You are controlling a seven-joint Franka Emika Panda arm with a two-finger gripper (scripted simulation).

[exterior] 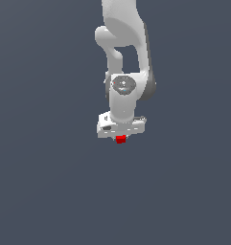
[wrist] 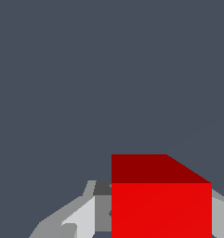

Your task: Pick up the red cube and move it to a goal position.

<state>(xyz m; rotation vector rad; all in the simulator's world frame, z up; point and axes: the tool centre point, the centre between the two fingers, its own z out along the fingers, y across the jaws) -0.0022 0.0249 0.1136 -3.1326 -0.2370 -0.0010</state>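
Note:
The red cube [exterior: 120, 139] shows as a small red block just under the white hand of the arm in the exterior view. My gripper [exterior: 120, 140] points down and is shut on it, the fingers mostly hidden by the hand. In the wrist view the red cube [wrist: 161, 204] fills much of the picture, with a grey finger [wrist: 100, 211] pressed against one side and another grey finger [wrist: 221, 214] at the other side. No goal marker is visible in either view.
The white arm [exterior: 124, 57] rises above the hand toward the top of the exterior view. Around it lies a plain dark grey-blue surface [exterior: 50, 182] with nothing else on it.

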